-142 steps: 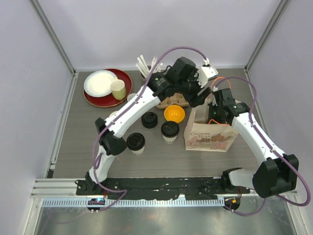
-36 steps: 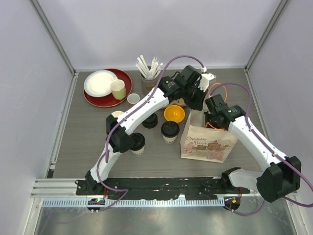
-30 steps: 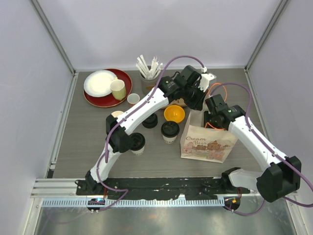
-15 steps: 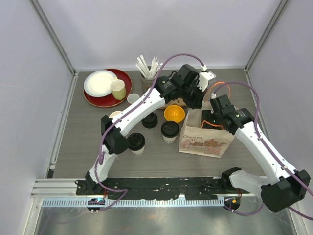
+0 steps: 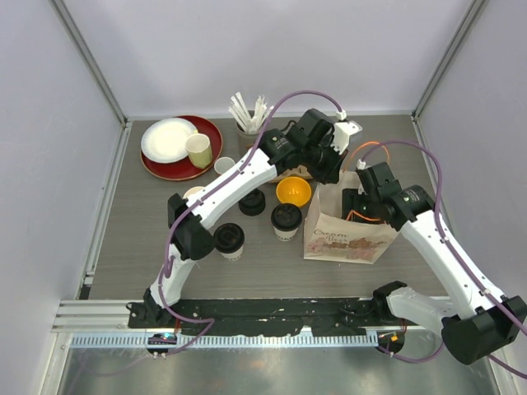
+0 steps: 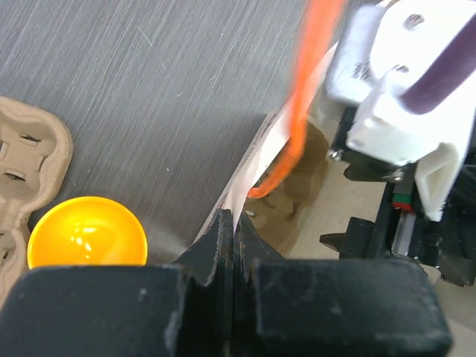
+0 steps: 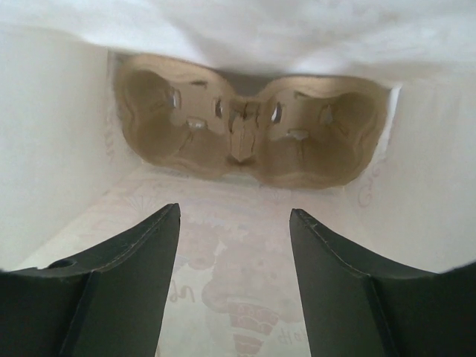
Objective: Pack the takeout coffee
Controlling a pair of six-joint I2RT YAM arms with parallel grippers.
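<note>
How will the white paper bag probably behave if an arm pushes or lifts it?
Probably floppy: the paper bag has thin walls, and the left tool pinches its rim as if to hold it open. Likely light and easy to tip, since nothing but a cardboard cup carrier shows inside.

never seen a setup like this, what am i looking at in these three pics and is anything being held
These are two robot arms bolted to a table, each ending in a two-finger gripper. The wide picture comes from a fixed camera overhead; the other two come from cameras on each wrist. On the table stand a printed paper bag, a paper cup with a black lid, a second lidded cup, an orange bowl and a red tray. The left gripper is shut on the bag's rim, holding it. The right gripper is inside the bag, open and empty, facing a cardboard cup carrier at the bottom.
</note>
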